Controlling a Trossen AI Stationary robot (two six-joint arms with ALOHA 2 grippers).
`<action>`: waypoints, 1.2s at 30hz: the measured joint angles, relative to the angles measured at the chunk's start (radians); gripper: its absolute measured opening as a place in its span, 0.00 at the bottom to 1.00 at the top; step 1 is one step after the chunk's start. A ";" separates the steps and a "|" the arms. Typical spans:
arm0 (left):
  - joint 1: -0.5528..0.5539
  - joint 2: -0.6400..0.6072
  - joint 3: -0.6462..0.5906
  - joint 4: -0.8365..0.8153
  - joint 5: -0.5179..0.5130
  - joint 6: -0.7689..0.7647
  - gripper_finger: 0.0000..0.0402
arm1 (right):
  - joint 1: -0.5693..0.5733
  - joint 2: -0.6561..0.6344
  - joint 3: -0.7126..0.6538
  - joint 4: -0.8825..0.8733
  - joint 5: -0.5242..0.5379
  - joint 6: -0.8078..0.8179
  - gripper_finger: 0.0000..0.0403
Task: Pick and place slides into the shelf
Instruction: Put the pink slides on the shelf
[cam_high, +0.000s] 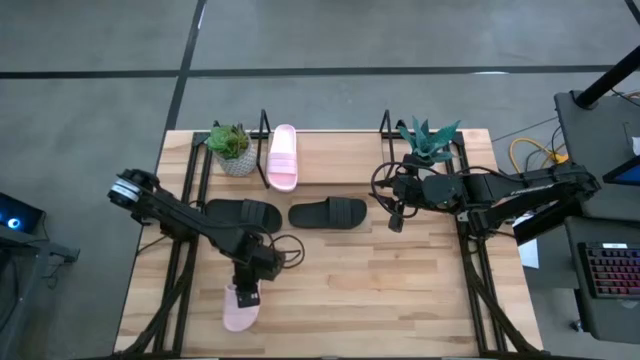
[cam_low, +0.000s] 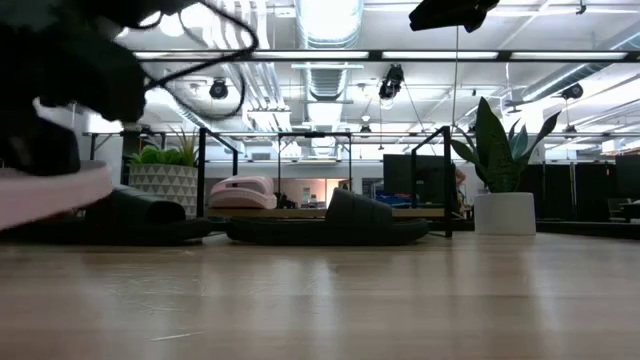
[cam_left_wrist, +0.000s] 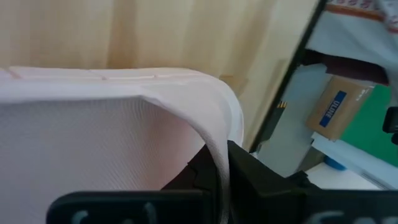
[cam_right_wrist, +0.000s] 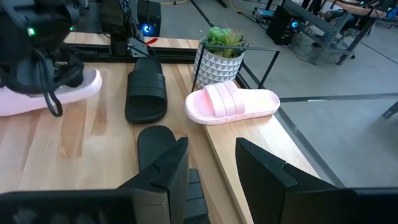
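One pale pink slide (cam_high: 240, 310) is near the table's near edge under my left gripper (cam_high: 248, 288), which is shut on it. In the low view this slide (cam_low: 55, 190) shows above the table top, lifted. The other pink slide (cam_high: 283, 157) lies sole down on the shelf (cam_high: 386, 128) at the far edge. Two black slides (cam_high: 240, 212) (cam_high: 328, 213) lie sole down mid-table. My right gripper (cam_high: 395, 215) is open, hovering just past the right end of the middle black slide (cam_right_wrist: 155, 146), touching nothing. My left gripper holds the pink slide by the edge of its wide strap (cam_left_wrist: 217, 149), pinched between the two fingers (cam_left_wrist: 255, 177), one under the strap and one outside. The fingers come from above. In the low view the slide hangs below the gripper, clear of the table.
Two potted plants stand at the far edge, one (cam_high: 232, 148) left of the shelf and one (cam_high: 430, 140) right of it. Dark frame rails (cam_high: 190, 250) run along both table sides. Bare wood lies between the black slides and the near edge.
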 joint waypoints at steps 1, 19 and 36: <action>0.000 -0.007 0.016 -0.014 -0.003 0.000 0.00 | 0.000 0.000 0.000 0.000 0.000 0.000 0.30; 0.079 -0.312 0.289 -0.119 -0.401 0.048 0.00 | 0.012 0.000 0.000 0.034 -0.003 -0.086 0.30; 0.489 -0.250 0.445 -0.147 -0.125 0.264 0.00 | 0.343 0.119 -0.004 0.362 0.221 -1.097 0.29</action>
